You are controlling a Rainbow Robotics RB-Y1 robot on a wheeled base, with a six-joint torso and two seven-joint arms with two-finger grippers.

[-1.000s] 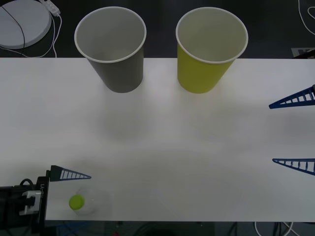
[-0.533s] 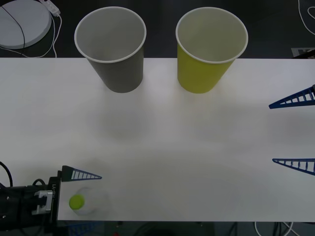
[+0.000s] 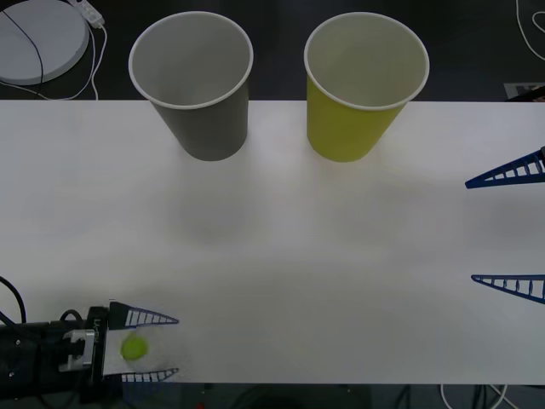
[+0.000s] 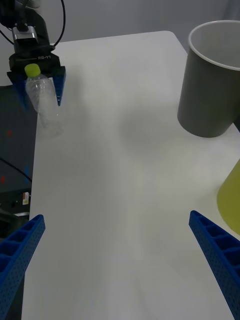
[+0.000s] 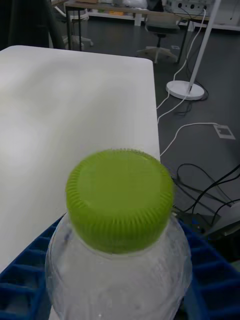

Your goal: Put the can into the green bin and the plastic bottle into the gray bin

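- The left gripper (image 3: 149, 348) sat at the near left corner of the table (image 3: 281, 256) with its blue fingers on either side of the plastic bottle (image 3: 140, 349). They were still closing in on the bottle's body just below the lime-green cap (image 5: 120, 200), so I'd call it not yet pinching the bottle.
- The bottle stood upright between those fingers, right at the table's near edge. I couldn't tell whether its base had left the surface.
- Step in hand, as I read it: the grab on the bottle was under way but not yet done, and the carry hadn't started.
- Next move would call for a lift high enough to clear the white rim, then a long reach forward and a bit to the right of the left gripper to the gray bin (image 3: 197, 85) — it was well apart, at the far edge.
- The green bin (image 3: 362, 85) stood just beside the gray one on its right, so the drop needs to be centred over the gray mouth.
- Nothing lay on the table between the left gripper and the bins.
- The right gripper (image 3: 511, 230) hung spread wide and empty over the right edge — out of the way. I saw no can.
- Beyond the far left corner were a white round base (image 3: 38, 38) and its cable.
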